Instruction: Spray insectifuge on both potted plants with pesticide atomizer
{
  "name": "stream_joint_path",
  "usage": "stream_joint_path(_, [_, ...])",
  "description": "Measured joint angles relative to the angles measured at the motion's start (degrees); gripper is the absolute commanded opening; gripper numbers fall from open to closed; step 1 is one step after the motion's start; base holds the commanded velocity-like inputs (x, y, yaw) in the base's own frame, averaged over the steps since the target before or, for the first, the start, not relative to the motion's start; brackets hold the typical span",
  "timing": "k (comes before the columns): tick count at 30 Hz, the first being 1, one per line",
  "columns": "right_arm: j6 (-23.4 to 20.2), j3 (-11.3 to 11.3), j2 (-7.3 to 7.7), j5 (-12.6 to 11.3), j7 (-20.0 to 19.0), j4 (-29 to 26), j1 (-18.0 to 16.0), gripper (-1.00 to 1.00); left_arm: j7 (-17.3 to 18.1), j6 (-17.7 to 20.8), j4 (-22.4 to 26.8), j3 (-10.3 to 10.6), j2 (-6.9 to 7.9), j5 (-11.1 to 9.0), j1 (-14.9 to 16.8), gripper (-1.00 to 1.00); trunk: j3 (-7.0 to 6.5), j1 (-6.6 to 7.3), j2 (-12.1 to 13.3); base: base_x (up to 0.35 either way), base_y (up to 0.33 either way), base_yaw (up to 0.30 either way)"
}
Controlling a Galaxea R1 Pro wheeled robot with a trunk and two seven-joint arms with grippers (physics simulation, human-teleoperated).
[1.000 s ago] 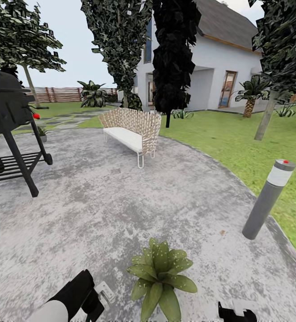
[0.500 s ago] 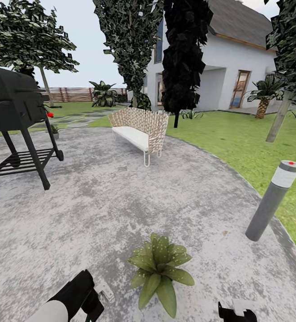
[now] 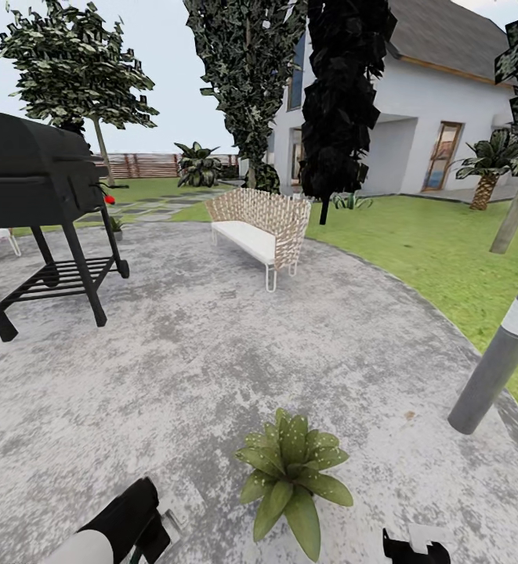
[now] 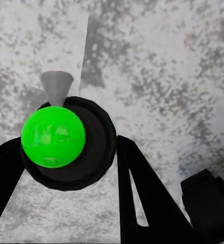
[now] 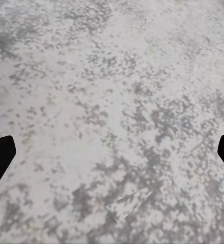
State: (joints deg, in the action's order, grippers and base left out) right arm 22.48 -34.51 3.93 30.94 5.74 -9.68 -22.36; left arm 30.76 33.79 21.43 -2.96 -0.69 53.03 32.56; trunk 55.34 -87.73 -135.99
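The left gripper is clamped on the pesticide atomizer, whose green cap sits between the black fingers over the speckled paving. The right gripper is spread wide. In the head view a potted plant stands at about two o'clock from the left arm's tip, near but apart.

A black grill stood left of a wicker sofa; a grey bollard lamp rose beside the lawn.

The left hand grips the pesticide atomizer — over speckled paving.
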Motion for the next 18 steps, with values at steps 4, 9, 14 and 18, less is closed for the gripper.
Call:
stream_joint_path(4, [0.0,0.0,0.02,0.0,0.0,0.0,0.0,1.0,-2.3,0.2,-0.1,-0.2,-0.65,-0.8,0.0,-1.0,0.0,0.0,0.0,0.0,0.0,0.0])
stream_joint_path(9, [0.0,-0.1,-0.07,0.0,0.0,0.0,0.0,1.0,-2.5,-1.1,0.0,-0.3,-0.56,-3.3,0.0,-1.0,0.0,0.0,0.0,0.019,-0.078,0.0])
stream_joint_path(14, [0.0,-0.1,-0.07,0.0,0.1,0.0,0.0,1.0,-2.5,-2.1,0.0,-0.3,-0.68,-4.3,-0.1,-1.0,0.0,0.01,0.0,0.075,-0.235,0.0])
stream_joint_path(18, [0.0,0.0,-0.07,0.0,0.1,0.0,0.0,1.0,-2.5,-2.1,0.0,-0.4,-0.75,-4.7,-0.1,-1.0,0.0,0.0,0.0,0.017,-0.144,0.0])
